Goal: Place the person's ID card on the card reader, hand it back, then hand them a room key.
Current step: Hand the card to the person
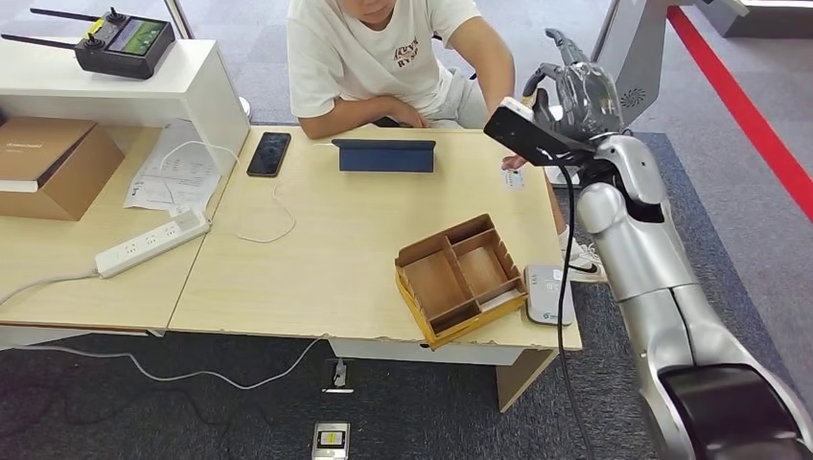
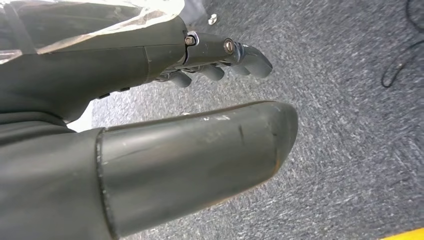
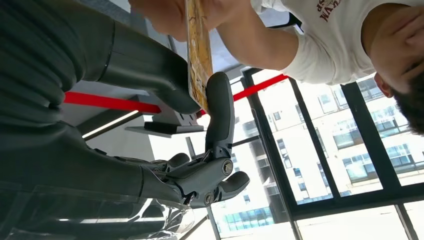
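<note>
Two digits of your right hand (image 3: 200,125) pinch the card (image 3: 199,50) edge-on; its face is unreadable. The person's hand (image 3: 165,15), cut off, grips its far end. Your left hand (image 2: 150,125) hangs uncurled, holding nothing. The reader (image 1: 549,294) sits near right.

Clutter on my bench

A black smartphone (image 1: 268,153), dark blue folded tablet case (image 1: 384,155) and white power strip (image 1: 151,242) lie on the pale wooden bench (image 1: 316,268); a brown cardboard box (image 1: 50,165) sits far left.
</note>
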`<act>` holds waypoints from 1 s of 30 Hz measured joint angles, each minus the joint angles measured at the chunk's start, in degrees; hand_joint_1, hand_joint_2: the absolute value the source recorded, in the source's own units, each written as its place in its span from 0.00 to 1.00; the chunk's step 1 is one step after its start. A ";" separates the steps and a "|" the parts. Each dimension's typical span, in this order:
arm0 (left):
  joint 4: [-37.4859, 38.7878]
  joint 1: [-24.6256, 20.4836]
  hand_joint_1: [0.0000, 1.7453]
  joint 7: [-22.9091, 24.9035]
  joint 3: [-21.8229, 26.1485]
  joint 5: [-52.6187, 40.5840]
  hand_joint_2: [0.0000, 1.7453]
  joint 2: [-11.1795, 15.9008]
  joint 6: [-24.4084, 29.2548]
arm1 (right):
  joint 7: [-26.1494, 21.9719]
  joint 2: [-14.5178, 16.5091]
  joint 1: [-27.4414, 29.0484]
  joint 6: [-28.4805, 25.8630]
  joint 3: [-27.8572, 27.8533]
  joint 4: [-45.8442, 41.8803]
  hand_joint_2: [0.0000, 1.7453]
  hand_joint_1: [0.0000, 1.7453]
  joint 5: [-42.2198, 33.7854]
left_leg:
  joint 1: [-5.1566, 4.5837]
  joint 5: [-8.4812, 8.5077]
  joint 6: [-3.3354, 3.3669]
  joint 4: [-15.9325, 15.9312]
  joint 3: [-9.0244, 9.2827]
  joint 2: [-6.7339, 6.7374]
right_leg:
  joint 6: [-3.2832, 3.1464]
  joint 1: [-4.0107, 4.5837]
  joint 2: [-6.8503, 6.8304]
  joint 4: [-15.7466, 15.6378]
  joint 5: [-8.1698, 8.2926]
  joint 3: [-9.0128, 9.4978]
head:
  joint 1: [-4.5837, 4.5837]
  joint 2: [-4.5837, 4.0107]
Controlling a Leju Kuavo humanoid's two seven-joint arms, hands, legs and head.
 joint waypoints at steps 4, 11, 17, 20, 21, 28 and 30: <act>-0.01 -0.50 0.00 0.27 -0.37 -0.21 0.00 0.00 -0.26 | 0.00 1.84 -3.50 -0.19 0.71 5.66 1.00 1.00 0.49 | 0.01 -0.01 -0.01 0.00 0.00 -0.01 | 0.00 0.01 0.00 0.00 -0.01 -0.01 | 0.00 0.00; -0.01 -0.77 0.00 0.37 -1.31 -0.58 0.00 0.01 -0.44 | 0.00 3.80 -5.80 -0.30 1.74 13.68 1.00 0.99 0.11 | 0.00 -0.02 0.00 0.01 0.00 0.00 | -0.01 0.01 0.00 -0.01 -0.02 -0.03 | -0.01 0.00; -0.01 -0.87 0.00 0.39 -1.84 -1.01 0.00 0.07 -0.44 | -0.22 4.22 -5.89 -0.39 2.45 18.04 1.00 0.00 -0.90 | 0.00 -0.02 0.00 0.03 -0.06 0.00 | 0.00 0.01 0.00 -0.01 0.00 -0.13 | 0.00 0.00; -0.01 -0.95 0.00 0.40 -2.02 -0.99 0.00 0.07 -0.44 | -0.68 4.23 -6.01 -0.84 2.52 19.00 1.00 0.00 -1.63 | 0.00 -0.02 -0.01 0.02 -0.06 0.00 | -0.01 0.01 0.01 -0.01 -0.01 -0.14 | 0.00 0.00; -0.01 -0.99 0.00 0.41 -2.14 -0.98 0.00 0.07 -0.44 | -0.86 4.24 -6.08 -1.07 2.56 19.30 1.00 0.00 -1.85 | 0.00 -0.03 -0.01 0.02 -0.06 0.00 | -0.01 0.01 0.01 -0.01 -0.02 -0.14 | 0.00 0.00; 0.01 -0.70 0.00 0.25 -2.70 -0.11 0.00 0.07 -0.03 | -5.01 4.19 -6.68 -6.30 2.68 20.19 0.00 0.00 -4.12 | 0.00 -0.03 -0.01 0.02 -0.05 0.01 | -0.02 0.01 0.01 -0.01 -0.02 -0.13 | 0.00 0.00; 0.01 -0.39 0.00 0.04 -2.71 0.24 0.00 0.07 0.35 | -7.13 3.96 -6.86 -10.21 2.69 19.97 0.00 0.00 -4.84 | 0.00 -0.03 -0.01 0.03 -0.03 0.02 | -0.02 0.01 0.01 -0.01 -0.02 -0.13 | 0.00 0.00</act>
